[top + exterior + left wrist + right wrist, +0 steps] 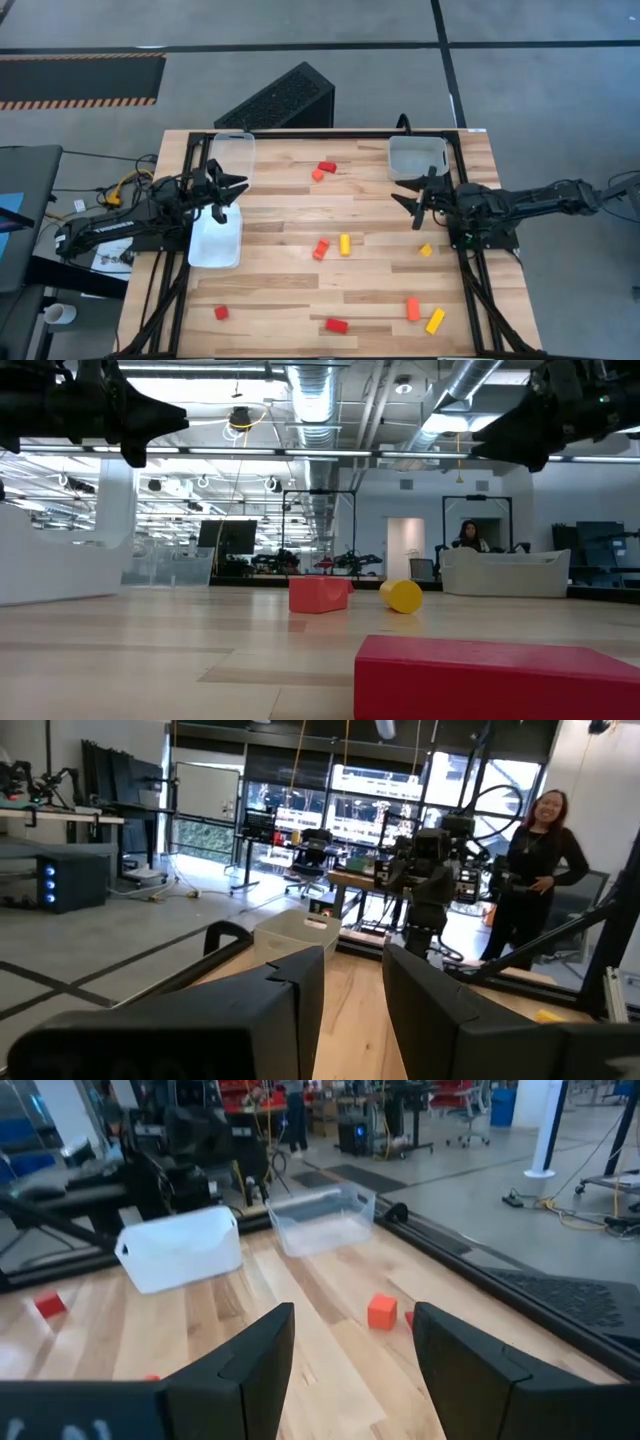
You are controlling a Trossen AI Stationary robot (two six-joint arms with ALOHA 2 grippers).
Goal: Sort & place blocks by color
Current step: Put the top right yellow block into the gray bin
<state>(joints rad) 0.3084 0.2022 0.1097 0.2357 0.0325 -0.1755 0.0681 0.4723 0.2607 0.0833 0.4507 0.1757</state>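
- Blocks [344, 244] lie scattered on the table [280, 290], most from centre toward five o'clock.
- Left gripper [222, 190] hovers at nine o'clock above a tray [215, 243], slightly parted, empty.
- Right gripper [416, 198] at three o'clock, fingers apart, empty.

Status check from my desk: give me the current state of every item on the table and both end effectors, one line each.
Left end effector: open, empty, raised above the left trays.
Right end effector: open, empty, raised by the right tray.
Clear plastic tray at the back left: upright, no blocks inside.
White-looking plastic tray at the left edge: no blocks inside.
Light grey plastic tray at the back right: no blocks inside.
Small red, orange and yellow blocks: scattered loose on the wooden table, none sorted.
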